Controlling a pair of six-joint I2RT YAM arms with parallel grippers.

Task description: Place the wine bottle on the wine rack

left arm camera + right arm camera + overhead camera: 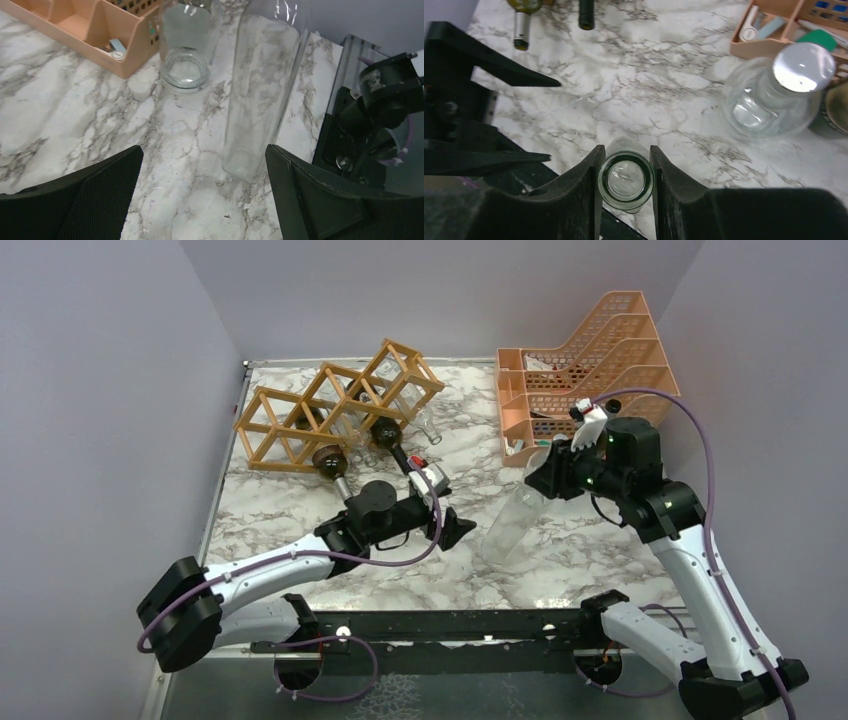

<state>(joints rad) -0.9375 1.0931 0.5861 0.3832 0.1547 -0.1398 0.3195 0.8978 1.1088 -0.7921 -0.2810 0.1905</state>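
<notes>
Nearest the arm bases, above the marble table (300, 525), pictured with fingers spread wide and nothing between them: left gripper (204, 150), facing the foot of the clear wine bottle (512, 520) close ahead. Just beyond, to the right, seen clamped around that bottle's neck: right gripper (624, 156), with the bottle tilted in the air above the marble. Farther back, at far left, the wine rack (300, 420) holding dark bottles (328, 460), well apart from the clear one, and at far right a peach mesh organiser (590, 370) with a lidded glass jar (774, 100) just before it.
</notes>
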